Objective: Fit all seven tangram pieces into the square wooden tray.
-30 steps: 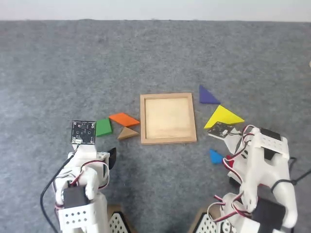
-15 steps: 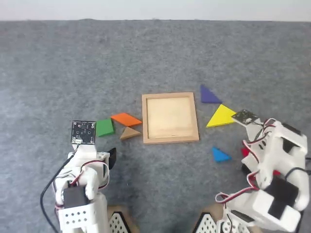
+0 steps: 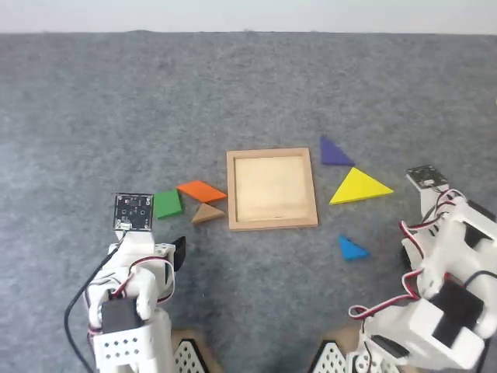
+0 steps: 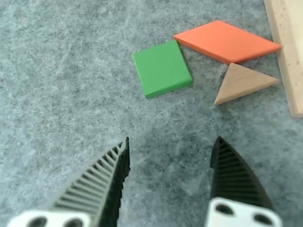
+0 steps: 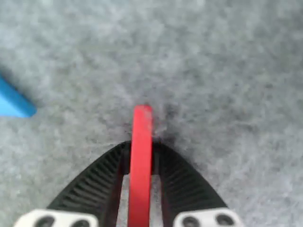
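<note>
While the tray (image 3: 272,224) sits empty mid-frame, my right gripper (image 5: 141,144) pinches the red piece (image 5: 141,124), my left gripper (image 4: 171,142) gapes, and all seven pieces await placing.

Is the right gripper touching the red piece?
Touching. The right wrist view shows the red piece edge-on, pinched between the fingers of the right gripper, no gap either side.
</note>
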